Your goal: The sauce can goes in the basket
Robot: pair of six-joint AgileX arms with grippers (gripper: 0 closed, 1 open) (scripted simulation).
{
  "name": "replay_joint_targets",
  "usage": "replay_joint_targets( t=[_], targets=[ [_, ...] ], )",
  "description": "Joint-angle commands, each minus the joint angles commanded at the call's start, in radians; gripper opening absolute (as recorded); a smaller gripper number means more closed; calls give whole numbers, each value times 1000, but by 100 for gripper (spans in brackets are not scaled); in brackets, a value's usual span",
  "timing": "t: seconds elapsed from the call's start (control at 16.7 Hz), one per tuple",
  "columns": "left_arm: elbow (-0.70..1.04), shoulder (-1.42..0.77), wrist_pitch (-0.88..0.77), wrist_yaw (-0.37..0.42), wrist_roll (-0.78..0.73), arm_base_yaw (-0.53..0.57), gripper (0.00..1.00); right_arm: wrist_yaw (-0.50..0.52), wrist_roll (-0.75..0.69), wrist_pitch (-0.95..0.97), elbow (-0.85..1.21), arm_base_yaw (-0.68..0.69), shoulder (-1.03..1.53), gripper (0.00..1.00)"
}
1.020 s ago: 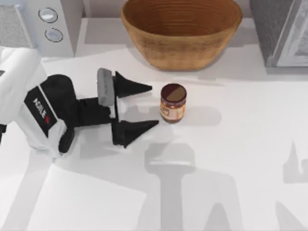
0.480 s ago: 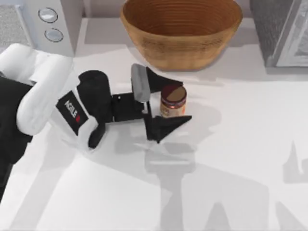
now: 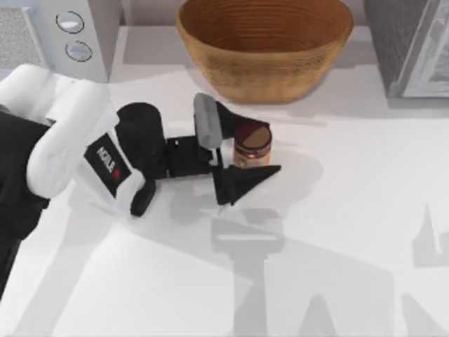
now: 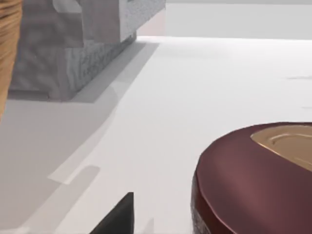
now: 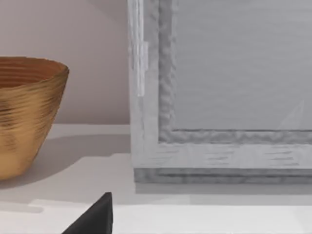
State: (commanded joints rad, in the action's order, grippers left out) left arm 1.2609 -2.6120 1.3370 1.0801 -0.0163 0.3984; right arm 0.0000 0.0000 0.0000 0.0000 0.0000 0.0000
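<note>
The sauce can (image 3: 252,147), a small brown jar with an orange label, stands upright on the white table just in front of the basket (image 3: 264,49). My left gripper (image 3: 257,149) reaches in from the left and straddles the can, one dark finger against its far side and one against its near side. The can's brown lid (image 4: 253,180) looms close in the left wrist view, beside a dark fingertip (image 4: 117,217). The wicker basket (image 5: 24,112) holds nothing I can see. A dark fingertip (image 5: 95,217) of my right gripper shows in the right wrist view.
A grey appliance with two round knobs (image 3: 74,35) stands at the back left. A grey speckled box (image 3: 410,45) stands at the back right, close to the basket's right side. Open table lies in front of and to the right of the can.
My left arm swept right and slightly back until its fingers came around the can, then the fingers narrowed onto it. The can has stayed in place.
</note>
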Motion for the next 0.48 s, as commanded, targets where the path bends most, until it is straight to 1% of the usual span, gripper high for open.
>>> replay_joint_targets(
  t=[0.48],
  targets=[
    [0, 0, 0, 0, 0, 0, 10, 0, 0, 0, 0, 0, 0, 100]
  ],
)
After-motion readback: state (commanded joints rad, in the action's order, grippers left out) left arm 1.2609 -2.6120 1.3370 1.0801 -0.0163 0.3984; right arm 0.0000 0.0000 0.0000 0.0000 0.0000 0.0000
